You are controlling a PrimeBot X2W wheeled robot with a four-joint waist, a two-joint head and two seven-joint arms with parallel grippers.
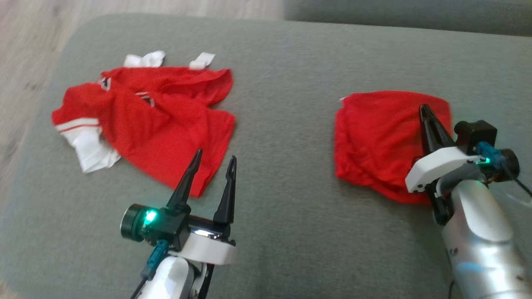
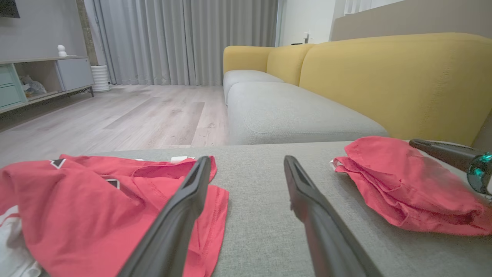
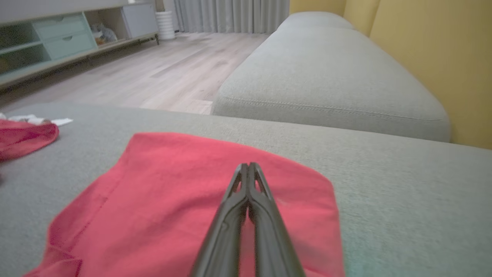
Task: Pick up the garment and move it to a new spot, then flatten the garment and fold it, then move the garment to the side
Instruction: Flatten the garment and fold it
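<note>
Your right gripper (image 1: 424, 109) is closed: in the right wrist view its two dark fingers (image 3: 234, 215) have a gap between them lower down, tips meeting just above the folded red garment (image 1: 382, 133). You can't see any cloth pinched between them, so treat it as closed and empty. From the head camera the fingers lie over the right half of that garment, pointing toward its far edge.

The folded red garment sits on the right part of the grey cushion (image 1: 291, 187) as a compact, roughly square pile (its layered edges show best from the left wrist, facing that camera). Well apart from it, on the left part of the same cushion, lies a red jersey (image 1: 153, 124) with white sleeve trim, crumpled and only partly spread, one white cuff toward the cushion's left edge.

Your left gripper (image 1: 215, 155) is wide open, fingers apart and pointing away from the robot. Its left finger overlaps the jersey's near corner in the head view, and the right finger is over bare cushion. You can't tell from these pictures whether either one touches the fabric.

Beyond the cushion are a yellow sofa back (image 2: 384, 77) and a pale wooden floor (image 2: 134, 115).
</note>
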